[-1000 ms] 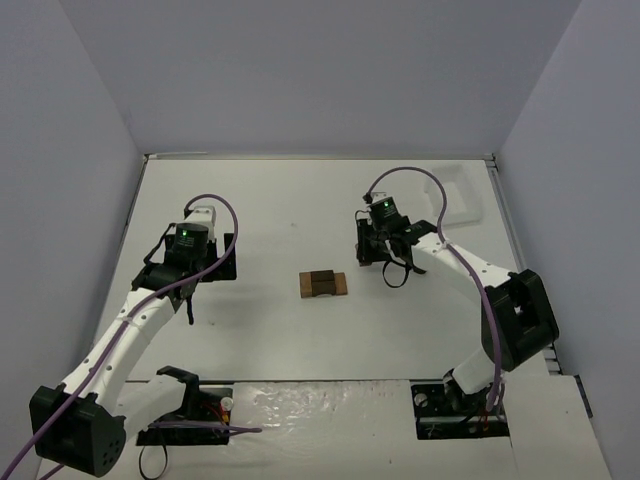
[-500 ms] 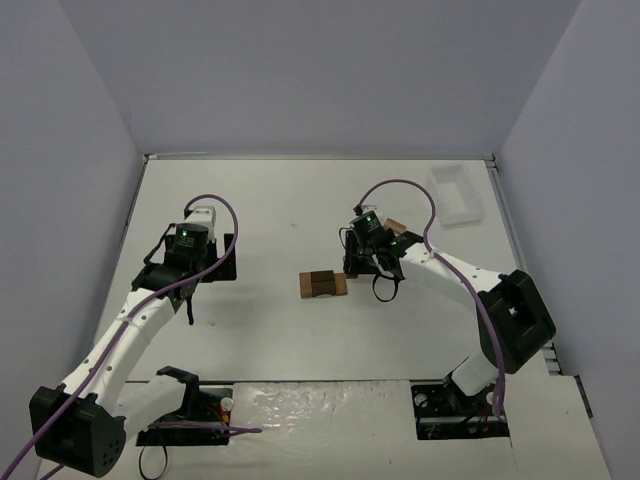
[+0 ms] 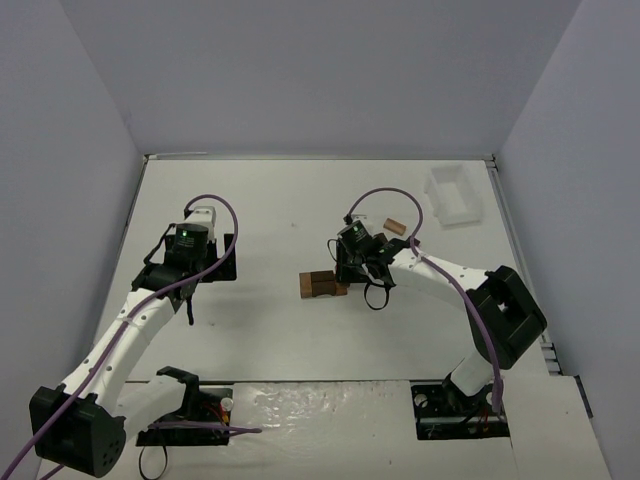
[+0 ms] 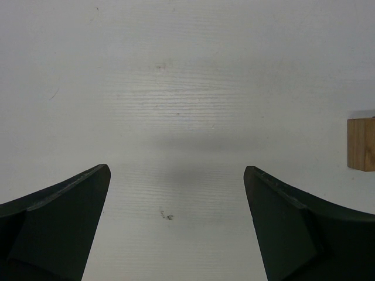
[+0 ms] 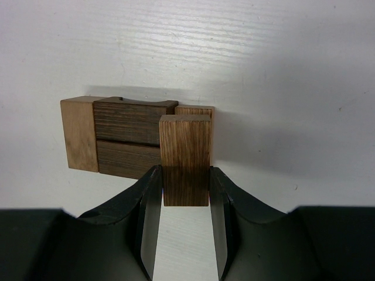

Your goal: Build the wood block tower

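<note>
The wood block tower [image 3: 320, 284] is a low stack of dark and tan blocks at the table's middle. In the right wrist view it shows a tan block [image 5: 79, 133] on the left, two dark blocks [image 5: 129, 137] beside it and a tan block [image 5: 194, 110] behind. My right gripper [image 5: 185, 193] is shut on a brown block [image 5: 185, 153], held upright just in front of the stack's right end. From above, the right gripper [image 3: 346, 272] sits at the stack's right side. My left gripper [image 4: 176, 172] stands wide open over bare table, well left of the stack [image 3: 222, 262].
A loose tan block [image 3: 396, 226] lies behind the right arm. A white tray [image 3: 452, 195] stands at the back right, near the wall. One tan block [image 4: 361, 144] shows at the right edge of the left wrist view.
My right arm has moved a little left and down, closer to the stack, carrying the brown block. The left arm has not moved.
</note>
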`<state>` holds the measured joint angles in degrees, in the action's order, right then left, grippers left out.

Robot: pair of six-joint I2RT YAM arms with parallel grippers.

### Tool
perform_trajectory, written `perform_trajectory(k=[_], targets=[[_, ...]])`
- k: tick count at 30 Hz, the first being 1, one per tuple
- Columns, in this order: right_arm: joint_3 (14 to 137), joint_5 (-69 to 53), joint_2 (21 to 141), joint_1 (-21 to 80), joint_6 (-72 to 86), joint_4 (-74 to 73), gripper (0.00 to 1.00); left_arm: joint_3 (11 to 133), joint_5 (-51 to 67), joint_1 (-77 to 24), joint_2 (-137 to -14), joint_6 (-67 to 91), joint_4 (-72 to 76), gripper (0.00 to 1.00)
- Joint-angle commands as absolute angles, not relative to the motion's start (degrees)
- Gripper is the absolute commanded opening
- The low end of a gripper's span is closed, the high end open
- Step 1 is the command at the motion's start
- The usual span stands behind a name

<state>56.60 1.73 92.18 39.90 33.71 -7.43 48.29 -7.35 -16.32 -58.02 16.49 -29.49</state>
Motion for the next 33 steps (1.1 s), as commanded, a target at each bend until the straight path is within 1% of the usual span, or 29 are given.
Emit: perform_trajectory(k=[1, 22, 27, 33], targets=[[56.34, 4.67, 92.03, 40.53, 35.16, -5.53, 0.10, 49.93, -7.56, -16.00, -57.13, 15.47, -27.07, 0.97], [57.03, 4.04, 93.69, 41.57, 35.52, -5.01, 0.18, 50.10, -7.47, -16.00, -57.30, 15.47, -26.89, 0.97], [56.95, 4.06, 93.69, 41.57, 35.64, -4.92, 0.26, 50.10, -7.47, -16.00, -57.30, 15.38, -26.91, 0.97], [56.87, 4.22, 93.86, 41.58, 35.85, -4.92, 0.31, 50.10, -7.47, -16.01, -57.30, 15.38, -26.82, 0.97]])
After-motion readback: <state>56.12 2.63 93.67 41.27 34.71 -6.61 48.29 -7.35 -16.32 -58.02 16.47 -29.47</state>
